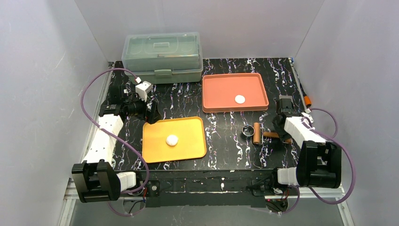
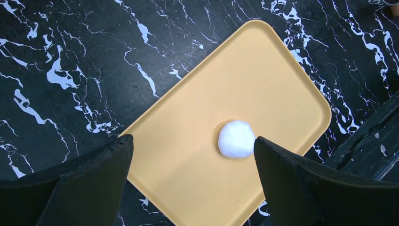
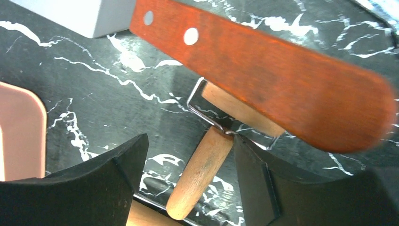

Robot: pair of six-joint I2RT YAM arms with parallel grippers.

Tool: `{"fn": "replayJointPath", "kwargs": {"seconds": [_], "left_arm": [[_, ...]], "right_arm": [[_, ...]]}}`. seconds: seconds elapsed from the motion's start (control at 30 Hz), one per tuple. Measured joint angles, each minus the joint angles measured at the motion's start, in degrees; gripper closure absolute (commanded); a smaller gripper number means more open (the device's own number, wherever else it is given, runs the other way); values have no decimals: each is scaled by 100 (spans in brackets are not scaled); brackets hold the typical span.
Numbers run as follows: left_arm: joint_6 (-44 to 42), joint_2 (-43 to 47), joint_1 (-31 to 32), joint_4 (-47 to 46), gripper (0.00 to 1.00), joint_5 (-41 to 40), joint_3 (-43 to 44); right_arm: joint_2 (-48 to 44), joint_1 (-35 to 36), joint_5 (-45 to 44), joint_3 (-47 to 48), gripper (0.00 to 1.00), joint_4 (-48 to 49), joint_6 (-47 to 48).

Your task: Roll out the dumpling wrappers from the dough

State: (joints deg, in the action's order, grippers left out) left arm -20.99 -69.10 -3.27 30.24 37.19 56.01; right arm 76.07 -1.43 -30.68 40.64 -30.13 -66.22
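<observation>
1. One neat round dumpling wrapper (image 1: 240, 99) lay finished in the orange-red tray (image 1: 221, 89) at the back, right of centre, on the marbled black table (image 1: 226, 155). It was the only thing in that tray.
2. The dough (image 2: 236, 139) sat as a rounded white lump, not yet flattened, alone near the middle of the yellow tray (image 2: 235, 75). By the look of it, the task was in its early part, with rolling and cutting left to do.
3. The left gripper (image 2: 193, 146) hung above the yellow tray, jaws spread wide and holding nothing.
4. The right gripper (image 3: 190, 141) was down at the tools. Its jaws stood either side of the rolling pin's wooden handle (image 3: 200, 176), with a gap showing on one side and no firm grip yet.
5. A scraper with a red-brown riveted handle (image 3: 282, 75) lay across the pin, and could get in the way of lifting it.
6. The small metal ring (image 1: 246, 131) rested on the table just beside the pin.
7. A lidded green-tinted box (image 1: 162, 56) stood closed at the back; its contents could not be made out.
</observation>
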Motion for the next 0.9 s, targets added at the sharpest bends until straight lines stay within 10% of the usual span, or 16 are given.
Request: {"fn": "replayJointPath", "kwargs": {"seconds": [0.37,0.43,0.6,0.9], "left_arm": [[11,-92,0,74,1,57,37],[17,-92,0,76,1,63,35],[15,-90,0,103,1,70,35],[66,-90,0,160,1,160,39]], "right_arm": [[704,361,114,229,32,201,236],[809,446,-9,291,39,138,289],[874,483,-216,313,97,31,302],[498,503,35,79,99,155,431]]}}
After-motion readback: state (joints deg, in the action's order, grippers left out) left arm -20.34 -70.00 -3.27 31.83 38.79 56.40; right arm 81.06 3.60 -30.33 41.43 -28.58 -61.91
